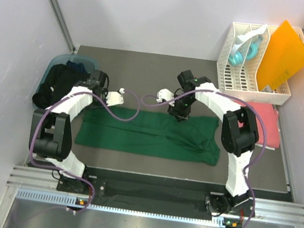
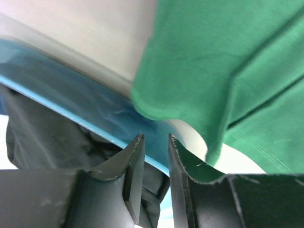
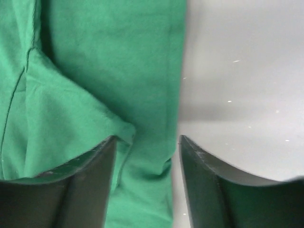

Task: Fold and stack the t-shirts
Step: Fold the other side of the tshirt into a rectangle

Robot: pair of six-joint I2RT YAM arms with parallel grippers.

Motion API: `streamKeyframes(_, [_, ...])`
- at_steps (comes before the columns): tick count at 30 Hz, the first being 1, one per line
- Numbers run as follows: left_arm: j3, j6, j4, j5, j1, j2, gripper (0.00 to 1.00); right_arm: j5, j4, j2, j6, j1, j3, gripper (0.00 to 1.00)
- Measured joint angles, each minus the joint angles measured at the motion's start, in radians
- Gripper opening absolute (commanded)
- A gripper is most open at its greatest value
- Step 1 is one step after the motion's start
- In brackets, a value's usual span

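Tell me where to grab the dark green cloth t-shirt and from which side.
Pinch the dark green cloth t-shirt at its far long edge, coming straight down from above. It lies flat on the table, so only an edge gives a lip; the open right gripper hovers astride that edge.

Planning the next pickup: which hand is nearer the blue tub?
Left. The left hand hangs just beside the blue tub, at the green shirt's corner; the right hand is over that shirt's far edge, well to the right.
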Motion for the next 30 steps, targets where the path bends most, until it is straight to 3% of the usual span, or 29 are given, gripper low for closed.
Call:
streamKeyframes(4, [0.000,-0.027,0.044,0.000,0.011,-0.010,0.31,-0.010,-0.002,0.017,-0.005,0.000,0.033,0.45])
streamKeyframes(9, [0.000,-0.039,0.071,0.000,0.034,-0.014,0.31,-0.023,-0.019,0.034,-0.012,0.000,0.043,0.53])
streamKeyframes(13, [0.002,-0.043,0.081,-0.003,0.058,-0.014,0.31,-0.023,-0.041,0.039,-0.023,0.000,0.044,0.53])
streamKeyframes(16, [0.013,-0.053,0.083,0.003,0.076,-0.014,0.30,-0.023,-0.053,0.039,-0.034,0.001,0.044,0.44])
streamKeyframes(23, [0.020,-0.079,0.150,-0.018,0.098,-0.014,0.29,-0.023,-0.054,0.043,-0.030,0.013,0.044,0.12])
streamKeyframes(30, [0.020,-0.082,0.200,-0.042,0.118,-0.010,0.28,-0.021,-0.055,0.045,-0.021,0.027,0.044,0.00])
